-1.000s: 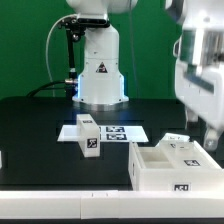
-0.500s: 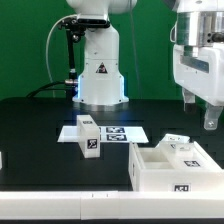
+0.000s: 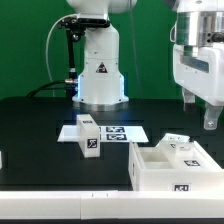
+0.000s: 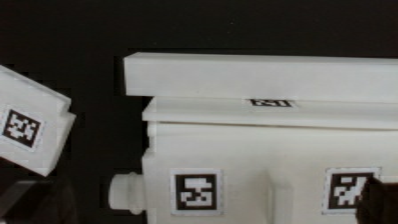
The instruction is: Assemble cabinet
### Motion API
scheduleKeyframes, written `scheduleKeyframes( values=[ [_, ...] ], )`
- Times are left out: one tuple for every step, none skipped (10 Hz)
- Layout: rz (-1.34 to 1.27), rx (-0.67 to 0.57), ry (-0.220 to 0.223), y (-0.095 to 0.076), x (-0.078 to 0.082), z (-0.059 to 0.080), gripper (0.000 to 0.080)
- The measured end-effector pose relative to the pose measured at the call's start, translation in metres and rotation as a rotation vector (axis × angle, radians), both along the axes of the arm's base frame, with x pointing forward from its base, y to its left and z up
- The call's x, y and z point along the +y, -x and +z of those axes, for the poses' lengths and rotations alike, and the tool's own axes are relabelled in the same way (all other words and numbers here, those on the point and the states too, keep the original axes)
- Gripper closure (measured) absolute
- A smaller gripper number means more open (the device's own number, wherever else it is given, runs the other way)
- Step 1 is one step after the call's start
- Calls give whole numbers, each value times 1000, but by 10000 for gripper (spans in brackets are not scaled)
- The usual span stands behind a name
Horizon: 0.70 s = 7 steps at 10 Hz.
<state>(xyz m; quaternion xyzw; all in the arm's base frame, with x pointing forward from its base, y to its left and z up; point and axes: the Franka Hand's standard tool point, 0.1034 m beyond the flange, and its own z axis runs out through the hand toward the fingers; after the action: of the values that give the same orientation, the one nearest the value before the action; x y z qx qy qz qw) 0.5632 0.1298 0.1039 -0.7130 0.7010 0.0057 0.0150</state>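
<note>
We are looking at a black table point(image 3: 40, 120) that is filling most of the exterior view, and the robot's base point(image 3: 100, 70) is standing at its far side, near the middle. The cabinet box point(image 3: 160, 172), white and open at the top with inner compartments, is sitting on the table at the exterior view's lower right, near the front edge. In the wrist view we are seeing this same box point(image 4: 267, 130) from close by, with square tags point(image 4: 199, 190) on its faces. The marker board point(image 3: 125, 131) is lying flat in the middle of the table, in front of the base. The gripper point(image 3: 199, 110) is hanging in the air above the box, at the exterior view's right; its two fingers point(image 3: 210, 120) are standing spread apart, they are pinching nothing and are not touching the box. A white block point(image 3: 90, 138) with a tag on its front is standing upright at the marker board's left end, well apart from the box. In the wrist view a flat white panel point(image 4: 27, 120) with one tag is lying tilted beside the box, and a strip of black table is showing between them. A small round knob point(image 4: 123, 190) is sticking out at one side of the box.
</note>
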Motion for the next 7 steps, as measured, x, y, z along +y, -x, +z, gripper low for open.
scheduleKeyframes(
  values=[
    [0,0,0,0,0,0,2],
    [0,0,0,0,0,0,2],
    [0,0,0,0,0,0,2],
    [0,0,0,0,0,0,2],
    [0,0,0,0,0,0,2],
    [0,0,0,0,0,0,2],
    [0,0,0,0,0,0,2]
  ],
)
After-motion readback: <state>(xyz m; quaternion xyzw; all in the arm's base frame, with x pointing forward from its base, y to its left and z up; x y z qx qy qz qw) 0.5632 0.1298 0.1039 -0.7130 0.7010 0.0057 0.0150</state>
